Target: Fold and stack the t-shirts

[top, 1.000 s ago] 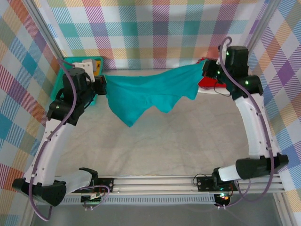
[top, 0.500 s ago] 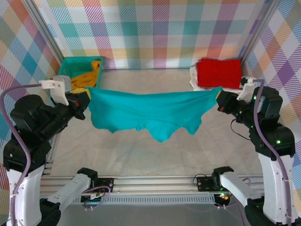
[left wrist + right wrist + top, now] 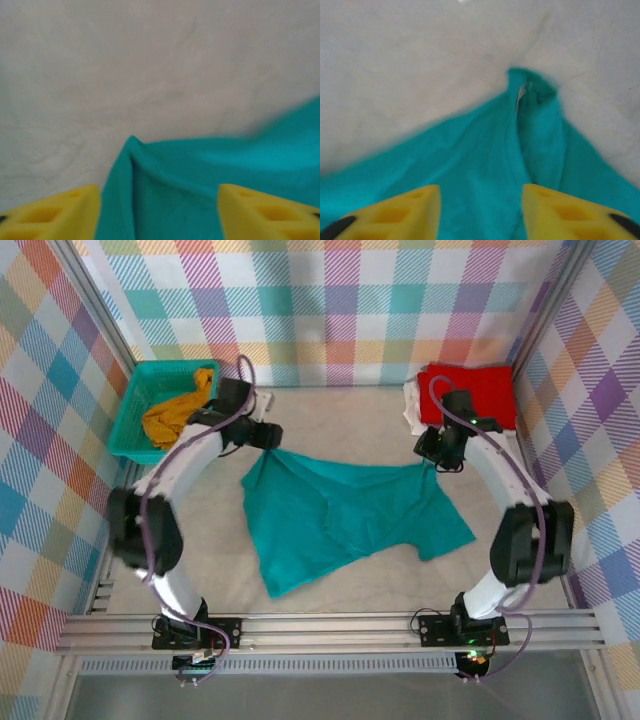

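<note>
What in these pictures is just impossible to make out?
- Top view: the white cloth is mostly covered by the folded red t-shirt.
- Top view: the mustard-yellow cloth lies bunched in the teal mesh basket; its shape is unclear.
- Wrist views: the teal t-shirt is blurred; the bottom edge cuts the yellow fingers.

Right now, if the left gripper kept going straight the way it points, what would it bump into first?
Most likely the teal t-shirt: its corner lies between the open yellow fingers of the left gripper. Beyond it is the pale table cover. Depth is unclear, so that's a best guess.
</note>
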You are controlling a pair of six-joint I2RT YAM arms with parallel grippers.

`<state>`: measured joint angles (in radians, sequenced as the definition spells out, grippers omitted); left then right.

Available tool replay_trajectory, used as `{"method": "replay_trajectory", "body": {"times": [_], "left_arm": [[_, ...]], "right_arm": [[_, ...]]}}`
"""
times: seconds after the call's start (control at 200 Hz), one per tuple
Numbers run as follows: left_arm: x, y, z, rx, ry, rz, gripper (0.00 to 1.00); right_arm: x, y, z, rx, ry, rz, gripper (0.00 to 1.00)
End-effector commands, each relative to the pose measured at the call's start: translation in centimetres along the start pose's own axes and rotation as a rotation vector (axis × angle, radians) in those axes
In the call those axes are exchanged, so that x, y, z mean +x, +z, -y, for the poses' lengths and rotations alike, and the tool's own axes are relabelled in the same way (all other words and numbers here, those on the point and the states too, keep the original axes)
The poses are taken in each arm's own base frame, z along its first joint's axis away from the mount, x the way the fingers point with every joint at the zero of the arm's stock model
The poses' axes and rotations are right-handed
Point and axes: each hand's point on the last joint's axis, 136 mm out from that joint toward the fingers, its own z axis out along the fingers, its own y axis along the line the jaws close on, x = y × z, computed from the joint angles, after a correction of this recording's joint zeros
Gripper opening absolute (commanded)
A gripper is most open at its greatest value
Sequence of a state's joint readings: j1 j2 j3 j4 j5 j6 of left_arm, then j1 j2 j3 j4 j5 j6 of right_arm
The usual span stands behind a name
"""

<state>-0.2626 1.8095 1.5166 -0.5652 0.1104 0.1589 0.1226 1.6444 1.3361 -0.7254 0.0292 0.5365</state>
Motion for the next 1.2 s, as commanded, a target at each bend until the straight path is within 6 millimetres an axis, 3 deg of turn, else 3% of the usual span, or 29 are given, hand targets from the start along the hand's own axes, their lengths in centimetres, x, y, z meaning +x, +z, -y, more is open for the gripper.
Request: {"method": "replay_trajectory", "body": {"times": [0.0,0.085,0.16,0.33,0.425,0.545,0.615,0.71,1.04,1.195], "left_arm": [[-2.5,-0.3,-2.9,-0.141,0.006,0.066,0.69],[-2.8,-2.5,-3.5,-0.197,-0.086,0.146,0.69],[-1.4,-4.6,-3.1,-0.188,-0.196,0.183,0.67],[5.6,-5.5,2.5,-0.054,-0.280,0.104,0.66],[10.0,-5.1,5.1,-0.037,-0.293,0.024,0.66],[14.0,-3.9,8.7,0.039,-0.272,-0.025,0.65],[15.4,-3.5,10.6,0.075,-0.224,-0.036,0.64],[16.3,-3.7,11.4,0.065,-0.180,-0.025,0.64],[17.9,-3.1,10.6,0.034,-0.208,-0.028,0.63],[18.1,-3.1,10.2,0.010,-0.210,-0.033,0.63]], "right_arm": [[-1.5,-1.7,-2.2,-0.105,-0.019,0.069,0.58],[0.0,-3.2,-3.8,-0.161,-0.120,0.063,0.69],[3.8,-4.1,-5.8,-0.230,-0.229,-0.018,0.70],[14.2,-3.7,-8.0,-0.299,-0.413,-0.203,0.68],[17.8,-2.5,-7.2,-0.278,-0.378,-0.306,0.66],[19.1,-0.7,-4.4,-0.154,-0.318,-0.344,0.65],[20.2,0.1,-4.4,-0.171,-0.295,-0.392,0.65],[21.9,1.2,-4.8,-0.215,-0.238,-0.472,0.57],[23.4,3.0,-3.6,-0.169,-0.156,-0.506,0.52],[23.8,3.8,-3.4,-0.160,-0.133,-0.522,0.44]]}}
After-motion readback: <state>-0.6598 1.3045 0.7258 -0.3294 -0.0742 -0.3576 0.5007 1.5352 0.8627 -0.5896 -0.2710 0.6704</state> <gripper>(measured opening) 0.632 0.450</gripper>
